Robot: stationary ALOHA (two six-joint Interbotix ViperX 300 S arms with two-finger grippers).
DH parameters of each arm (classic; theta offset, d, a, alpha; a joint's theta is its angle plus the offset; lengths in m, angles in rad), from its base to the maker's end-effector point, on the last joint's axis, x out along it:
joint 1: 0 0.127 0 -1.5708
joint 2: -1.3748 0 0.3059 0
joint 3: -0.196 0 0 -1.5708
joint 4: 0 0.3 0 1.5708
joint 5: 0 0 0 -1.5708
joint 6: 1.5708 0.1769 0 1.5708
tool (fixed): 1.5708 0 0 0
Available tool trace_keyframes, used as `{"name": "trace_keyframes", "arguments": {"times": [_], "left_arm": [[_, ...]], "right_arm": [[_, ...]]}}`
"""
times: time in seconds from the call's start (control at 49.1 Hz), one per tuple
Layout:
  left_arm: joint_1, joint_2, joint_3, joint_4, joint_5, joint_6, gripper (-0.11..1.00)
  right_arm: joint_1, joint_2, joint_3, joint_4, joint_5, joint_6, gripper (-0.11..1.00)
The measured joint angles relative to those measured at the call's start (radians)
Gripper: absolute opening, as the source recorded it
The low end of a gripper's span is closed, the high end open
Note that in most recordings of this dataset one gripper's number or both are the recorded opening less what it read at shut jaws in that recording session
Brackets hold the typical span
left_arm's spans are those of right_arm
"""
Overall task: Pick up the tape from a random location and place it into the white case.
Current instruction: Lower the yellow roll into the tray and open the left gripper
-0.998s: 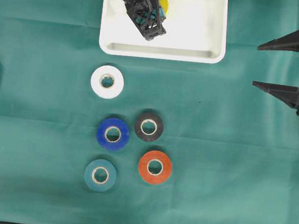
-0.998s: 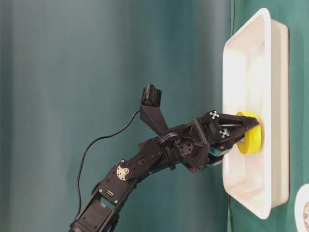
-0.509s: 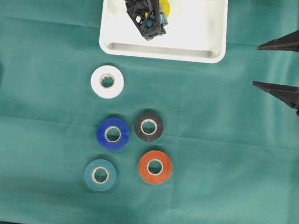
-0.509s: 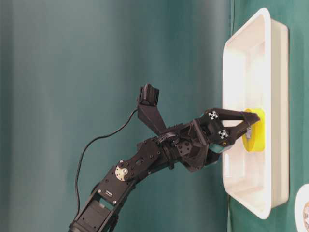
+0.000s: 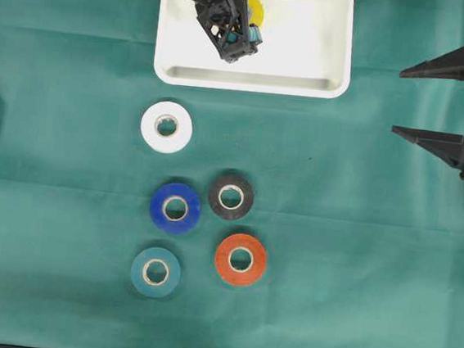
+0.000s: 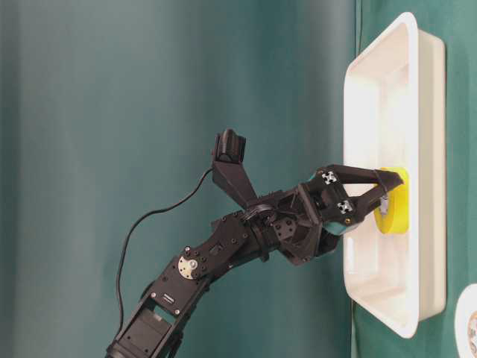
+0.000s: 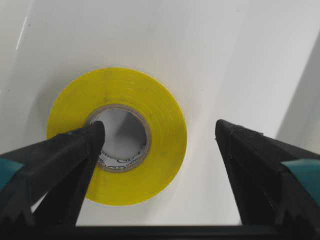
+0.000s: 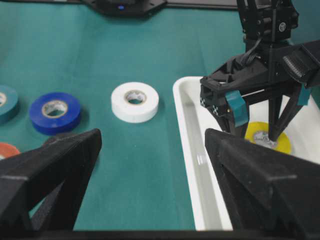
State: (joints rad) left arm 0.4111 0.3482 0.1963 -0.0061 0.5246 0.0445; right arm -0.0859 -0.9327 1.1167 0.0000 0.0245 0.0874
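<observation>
A yellow tape (image 5: pixel 255 11) roll lies flat on the floor of the white case (image 5: pixel 249 81), near its far side. My left gripper (image 6: pixel 384 192) hangs just over it, open. In the left wrist view the yellow tape (image 7: pixel 150 145) shows one fingertip (image 7: pixel 92 137) over its core hole and the other standing off its outer edge on bare case floor (image 7: pixel 225 60). Nothing is held. My right gripper (image 5: pixel 407 102) rests open at the right edge of the cloth, far from the case. In its wrist view the case rim (image 8: pixel 192 165) and the tape (image 8: pixel 282 142) show.
Several loose rolls lie on the green cloth below the case: white (image 5: pixel 167 126), black (image 5: pixel 231 196), blue (image 5: pixel 175 208), orange (image 5: pixel 240 259) and teal (image 5: pixel 155 272). The right half of the case holds nothing.
My left gripper has opened and let go of the yellow tape, which has dropped flat onto the case floor. The right arm has not moved.
</observation>
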Motion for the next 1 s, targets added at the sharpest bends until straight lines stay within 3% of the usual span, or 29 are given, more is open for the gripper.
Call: {"name": "trace_keyframes", "arguments": {"times": [0.387,0.998], "left_arm": [[-0.008,-0.092,-0.029,0.000,0.074,-0.002,1.00],[-0.034,-0.210,-0.242,0.000,0.391,-0.002,1.00]], "right_arm": [[-0.002,0.000,0.000,0.000,0.000,0.000,0.93],[0.000,0.000,-0.006,0.000,0.011,0.000,0.93]]}}
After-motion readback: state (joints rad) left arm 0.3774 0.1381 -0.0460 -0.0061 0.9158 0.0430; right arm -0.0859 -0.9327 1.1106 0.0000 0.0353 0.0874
